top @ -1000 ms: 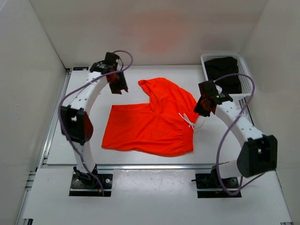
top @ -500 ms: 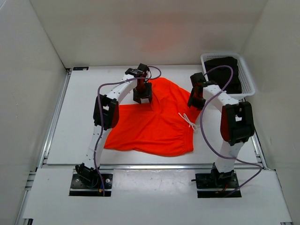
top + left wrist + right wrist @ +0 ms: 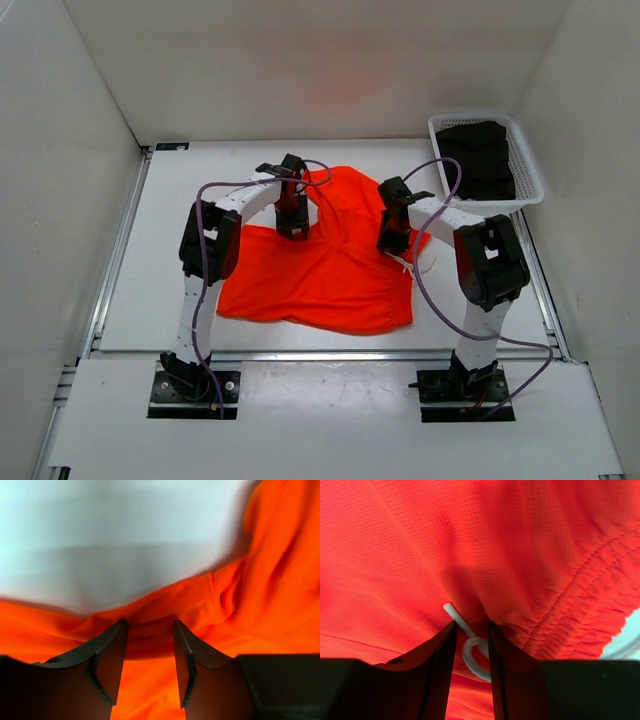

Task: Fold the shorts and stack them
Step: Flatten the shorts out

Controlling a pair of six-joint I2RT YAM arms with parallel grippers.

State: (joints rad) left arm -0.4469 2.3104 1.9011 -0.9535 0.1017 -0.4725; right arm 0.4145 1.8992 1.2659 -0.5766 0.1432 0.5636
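The neon-orange shorts (image 3: 330, 275) lie spread on the white table (image 3: 165, 250), one leg folded up toward the back. My left gripper (image 3: 292, 226) is down on the upper edge of the shorts. In the left wrist view it (image 3: 149, 626) is about half open with a bunched ridge of orange fabric (image 3: 240, 605) between its jaws. My right gripper (image 3: 390, 240) is down on the waistband side. In the right wrist view it (image 3: 471, 626) is nearly closed on the fabric (image 3: 470, 545), with a loop of the white drawstring (image 3: 470, 652) between its jaws.
A white basket (image 3: 528, 165) holding dark clothing (image 3: 480, 155) stands at the back right corner. White walls enclose the table on the left, back and right. Bare table (image 3: 125, 540) shows beyond the shorts' edge in the left wrist view.
Both arms swung in from the sides onto the shorts, then moved nearer and much lower. The left one sits on the leg edge, the right one at the drawstring.
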